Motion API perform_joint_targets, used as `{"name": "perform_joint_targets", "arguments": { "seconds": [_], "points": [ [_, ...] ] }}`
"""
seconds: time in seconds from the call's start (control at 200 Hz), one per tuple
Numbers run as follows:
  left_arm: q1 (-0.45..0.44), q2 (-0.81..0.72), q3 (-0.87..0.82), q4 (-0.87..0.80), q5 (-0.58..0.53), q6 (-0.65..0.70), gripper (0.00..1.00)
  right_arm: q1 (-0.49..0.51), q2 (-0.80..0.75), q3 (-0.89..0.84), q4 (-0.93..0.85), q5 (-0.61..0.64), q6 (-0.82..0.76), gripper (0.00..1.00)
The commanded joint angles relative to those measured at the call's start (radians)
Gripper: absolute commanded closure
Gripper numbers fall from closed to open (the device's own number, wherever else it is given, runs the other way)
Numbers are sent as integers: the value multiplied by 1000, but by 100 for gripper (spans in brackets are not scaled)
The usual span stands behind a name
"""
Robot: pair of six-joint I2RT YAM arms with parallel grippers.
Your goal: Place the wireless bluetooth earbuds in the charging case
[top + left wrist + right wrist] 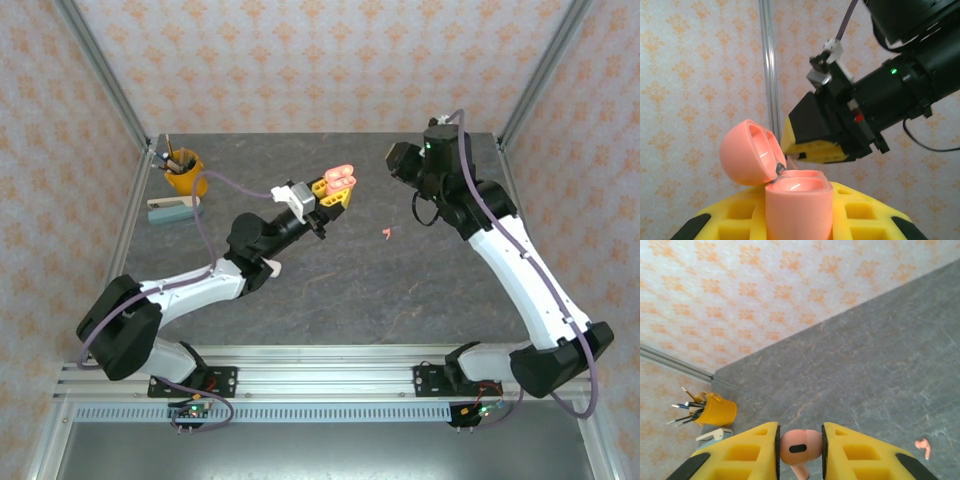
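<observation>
Progress looks early: no earbud sits in the case yet, as far as can be seen, and the first insertion seems to be the step in hand.

The right fingers (771, 452) are closed to a narrow gap on a pink earbud (800, 446), pinching its rounded head with the stem pointing down. The left fingers (747, 217) are clamped tight around the body of a pink case (799, 205), holding it upright above the surface (880, 365). Its lid (747, 155) is swung open to one side. In the left wrist view the right fingers hang just beyond the open mouth, close but apart from it.

A second earbud (923, 445), also pink, lies on the surface well apart from both arms, waiting to be picked up. A yellow cup (720, 412) of pens stands in the far corner.
</observation>
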Motion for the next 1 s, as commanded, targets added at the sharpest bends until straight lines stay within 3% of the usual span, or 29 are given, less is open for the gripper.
{"name": "perform_joint_targets", "arguments": {
  "seconds": [0.0,0.375,0.731,0.991],
  "points": [
    [7,25,46,45,14,8,100,-1,-31,46,72,-42,-35,74],
    [4,128,139,102,-43,-29,100,16,-97,22,228,-146,-16,74],
    [-8,203,246,134,-81,-35,100,22,-203,-141,475,-223,62,73],
    [-23,242,303,134,-80,-36,100,32,-207,-206,564,-246,114,73]
  ]
}}
